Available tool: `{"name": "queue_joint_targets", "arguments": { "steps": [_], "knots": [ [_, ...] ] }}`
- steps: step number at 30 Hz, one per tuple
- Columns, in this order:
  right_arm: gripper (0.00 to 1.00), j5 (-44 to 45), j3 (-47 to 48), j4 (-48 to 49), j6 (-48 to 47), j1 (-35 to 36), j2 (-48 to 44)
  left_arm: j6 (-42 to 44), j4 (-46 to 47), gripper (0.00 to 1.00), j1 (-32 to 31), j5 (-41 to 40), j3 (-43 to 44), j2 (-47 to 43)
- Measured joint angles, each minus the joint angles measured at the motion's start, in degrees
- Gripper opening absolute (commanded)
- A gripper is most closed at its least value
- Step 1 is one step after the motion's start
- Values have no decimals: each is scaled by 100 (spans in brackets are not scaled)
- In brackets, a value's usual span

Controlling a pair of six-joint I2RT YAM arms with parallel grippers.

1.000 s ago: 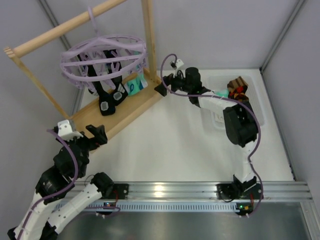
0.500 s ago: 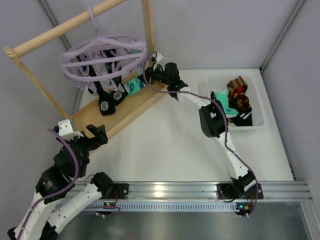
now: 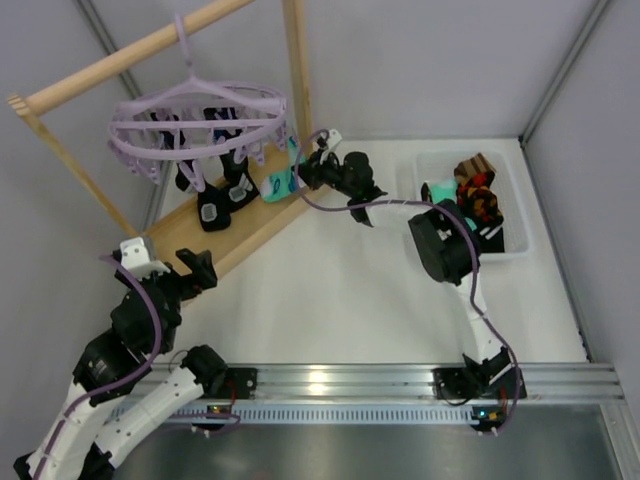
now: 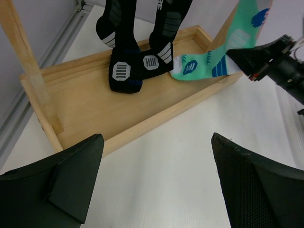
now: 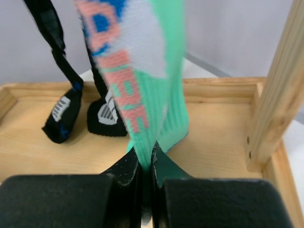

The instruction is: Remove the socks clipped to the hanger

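The pale-lavender hanger (image 3: pixel 200 122) hangs by its hook from the wooden rod and is tilted. Two black socks with white marks (image 3: pixel 225 195) dangle from its clips, their toes on the wooden base. A teal-mint sock (image 3: pixel 279 180) hangs at the ring's right side, stretched slantwise. My right gripper (image 3: pixel 304 171) is shut on its lower part; in the right wrist view the jaws (image 5: pixel 147 161) pinch the teal fabric (image 5: pixel 142 71). My left gripper (image 4: pixel 156 138) stands open above the white table, in front of the base, holding nothing. The left wrist view shows the black socks (image 4: pixel 126 71) and the teal sock (image 4: pixel 223 52).
The wooden frame has a tray-like base (image 3: pixel 235 235), an upright post (image 3: pixel 297 70) beside my right gripper and a top rod (image 3: pixel 120 55). A white bin (image 3: pixel 512 215) at the right holds argyle, brown-striped and teal socks (image 3: pixel 478 195).
My right arm moved a little beside the hanger and its jaws closed on the teal sock. The ring tilted and shifted left. The left arm stayed put.
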Motion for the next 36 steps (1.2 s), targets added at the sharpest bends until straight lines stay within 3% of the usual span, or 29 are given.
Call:
{"name": "queue_joint_targets", "arguments": {
  "steps": [11,16,23,29,36],
  "knots": [
    [0,459,-2911,1366,-201,26,-3239,44,7,98,4,334,50,529],
    [0,599,-4419,1794,-229,42,-4428,-52,11,98,9,1043,284,1425],
    [0,824,-5967,1735,-339,223,-5648,-210,-2,98,9,2210,715,1945],
    [0,1113,-6363,1585,-588,850,-6422,-289,17,98,9,3174,1209,2159],
    [0,1738,-6288,1226,-1093,2085,-6236,-393,-28,98,9,3086,1971,2426]
  ]
}}
